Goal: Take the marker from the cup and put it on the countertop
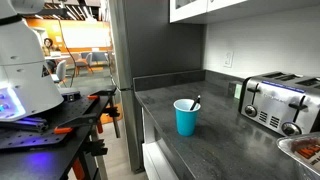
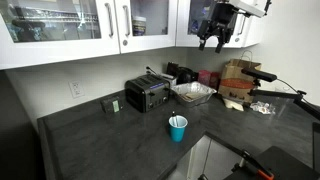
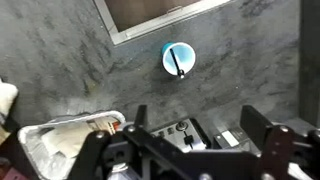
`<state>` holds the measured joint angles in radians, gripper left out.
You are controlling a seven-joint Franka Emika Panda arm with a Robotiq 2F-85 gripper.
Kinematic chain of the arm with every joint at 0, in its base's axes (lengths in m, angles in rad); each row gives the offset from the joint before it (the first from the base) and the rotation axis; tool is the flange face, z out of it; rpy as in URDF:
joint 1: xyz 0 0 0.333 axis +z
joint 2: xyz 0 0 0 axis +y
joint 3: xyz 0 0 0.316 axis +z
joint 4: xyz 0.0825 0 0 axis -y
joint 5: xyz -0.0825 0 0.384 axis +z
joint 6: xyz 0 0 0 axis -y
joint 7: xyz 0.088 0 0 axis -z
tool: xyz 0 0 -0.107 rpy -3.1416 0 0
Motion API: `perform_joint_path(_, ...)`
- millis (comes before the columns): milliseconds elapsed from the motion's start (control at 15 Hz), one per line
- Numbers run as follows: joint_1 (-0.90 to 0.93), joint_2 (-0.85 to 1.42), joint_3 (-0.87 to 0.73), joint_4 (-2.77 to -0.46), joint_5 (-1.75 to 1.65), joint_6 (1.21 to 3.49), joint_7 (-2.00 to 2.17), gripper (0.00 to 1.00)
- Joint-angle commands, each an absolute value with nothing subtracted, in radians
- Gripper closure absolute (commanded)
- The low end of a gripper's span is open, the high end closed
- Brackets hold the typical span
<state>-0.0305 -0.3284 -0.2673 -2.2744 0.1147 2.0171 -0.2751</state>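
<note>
Jaws apart, seemingly well above marker point(image 3: 179, 62).

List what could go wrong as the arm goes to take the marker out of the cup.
1. The gripper hangs high by the cabinets, far above the cup; a long descent could miss the thin marker.
2. The cup is small and stands free near the countertop edge; a nudge might tip it or push it off.
</note>
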Motion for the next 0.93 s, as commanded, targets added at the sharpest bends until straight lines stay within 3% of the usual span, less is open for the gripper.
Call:
perform_joint_path(0, -0.059, -0.325, -0.242, -2.271, 0.124, 2.013, -0.283, 0.0)
perform_joint_path(400, -0.055, -0.321, -0.221, -2.302, 0.114, 2.074, -0.272, 0.0)
perform_joint_path(867, -0.008, -0.151, -0.115, -2.461, 0.166, 2.45, -0.221, 0.0)
